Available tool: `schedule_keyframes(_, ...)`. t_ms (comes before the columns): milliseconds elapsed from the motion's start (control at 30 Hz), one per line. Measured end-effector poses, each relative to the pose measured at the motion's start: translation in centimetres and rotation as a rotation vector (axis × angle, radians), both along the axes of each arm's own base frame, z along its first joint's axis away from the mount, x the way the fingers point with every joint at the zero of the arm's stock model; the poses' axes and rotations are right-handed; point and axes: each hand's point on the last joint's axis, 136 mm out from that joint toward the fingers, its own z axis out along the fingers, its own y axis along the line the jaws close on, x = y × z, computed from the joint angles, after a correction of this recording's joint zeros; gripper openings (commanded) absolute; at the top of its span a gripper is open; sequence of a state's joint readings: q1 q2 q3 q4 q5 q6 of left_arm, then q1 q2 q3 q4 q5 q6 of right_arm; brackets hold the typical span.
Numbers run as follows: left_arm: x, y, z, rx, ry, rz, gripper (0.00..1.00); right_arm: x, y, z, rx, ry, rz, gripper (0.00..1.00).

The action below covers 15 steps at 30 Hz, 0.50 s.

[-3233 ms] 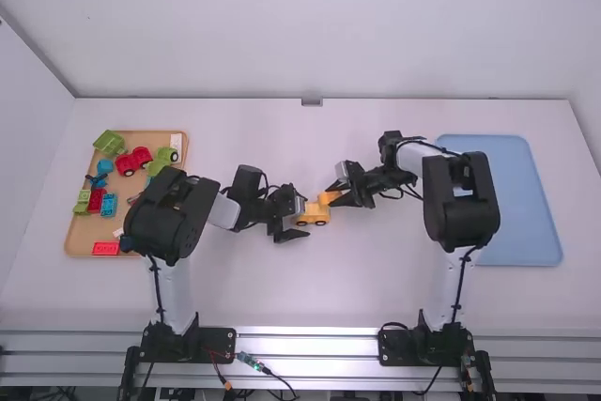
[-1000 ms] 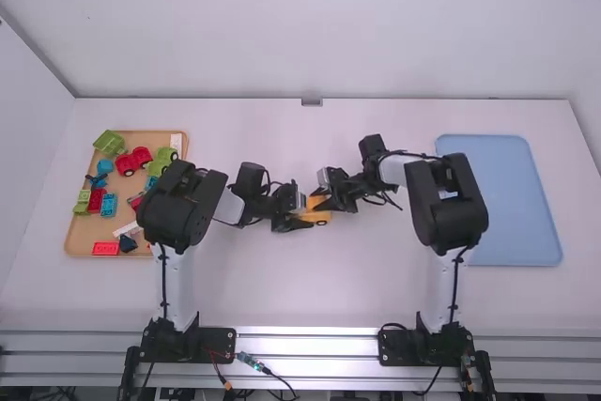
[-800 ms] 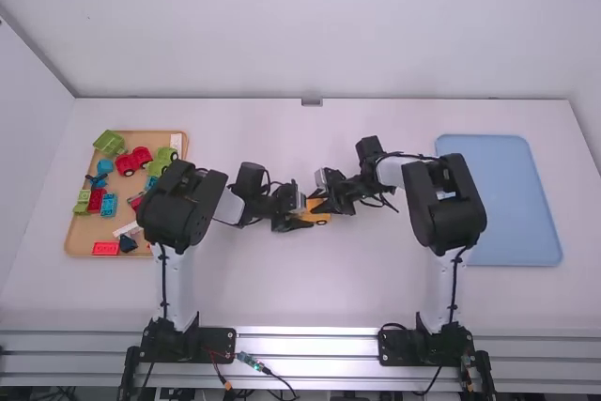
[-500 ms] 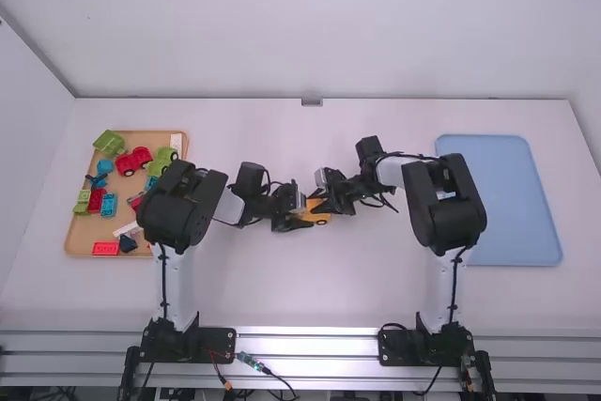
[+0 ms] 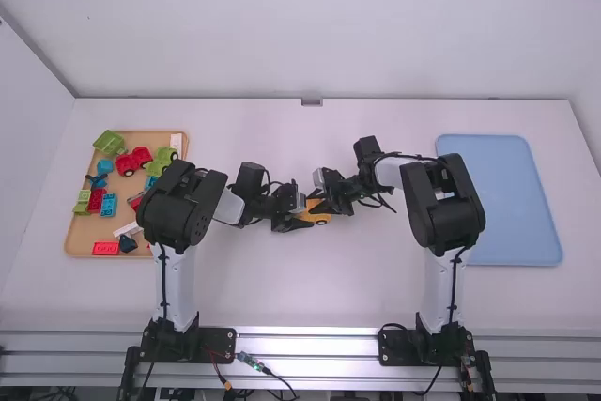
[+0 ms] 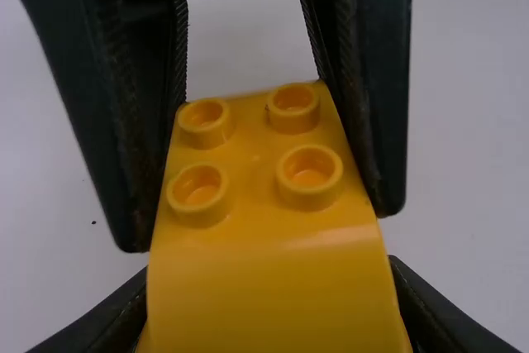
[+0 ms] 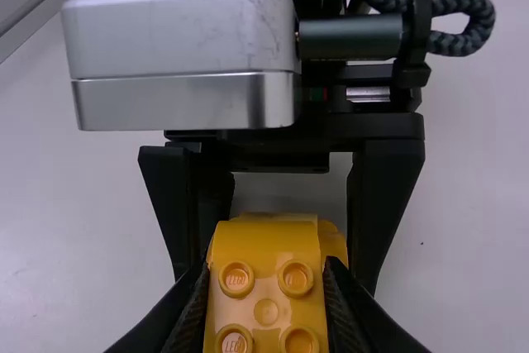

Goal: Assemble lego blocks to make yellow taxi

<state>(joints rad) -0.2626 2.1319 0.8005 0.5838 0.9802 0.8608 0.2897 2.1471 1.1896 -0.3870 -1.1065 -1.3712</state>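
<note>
1. Moved inward since 3.2 s ago: right pincer (image 5: 315, 206), now closer to left pincer (image 5: 306, 216) near the middle of the surface (image 5: 254, 288).
2. Shifted a little toward the middle too: left arm, with dark blue block (image 5: 127, 243) uncovered as a result. Hardly changed over the last 0.5 s.
3. Held between the 2 pincers, in the middle: yellow taxi (image 5: 315, 218), with a dark wheel on the near side.
4. Pinching the yellow taxi from both sides in the left wrist view: left pincer (image 6: 269, 264), with its fingers low beside the smooth yellow part.
5. Pinching yellow too in the right wrist view: right pincer (image 7: 264, 269), with its fingers pressed on either side of a studded part.
6. Showing 4 round studs on top of the yellow in the left wrist view. Cannot tell fully joined parts from merely touching ones.
7. Over on the left: wooden tray (image 5: 85, 233), partly under the left arm in the high view. Lying in it: green block (image 5: 109, 143), red toy car (image 5: 126, 165), light blue block (image 5: 109, 205), flat red block (image 5: 105, 248) and more pieces, besides the dark blue block.
8. Over on the right, beyond the right arm: blue tray (image 5: 516, 204), flat on the surface.
</note>
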Motion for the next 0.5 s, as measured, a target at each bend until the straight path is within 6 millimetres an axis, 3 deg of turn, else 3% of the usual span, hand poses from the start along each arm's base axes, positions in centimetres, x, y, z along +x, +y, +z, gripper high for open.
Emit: schedule_keyframes(500, 0.20, 0.10, 0.02, 0.002, -0.002, 0.008, 0.42, 0.72, 0.56, -0.37, 0.042, 0.021, -0.067, 0.11)
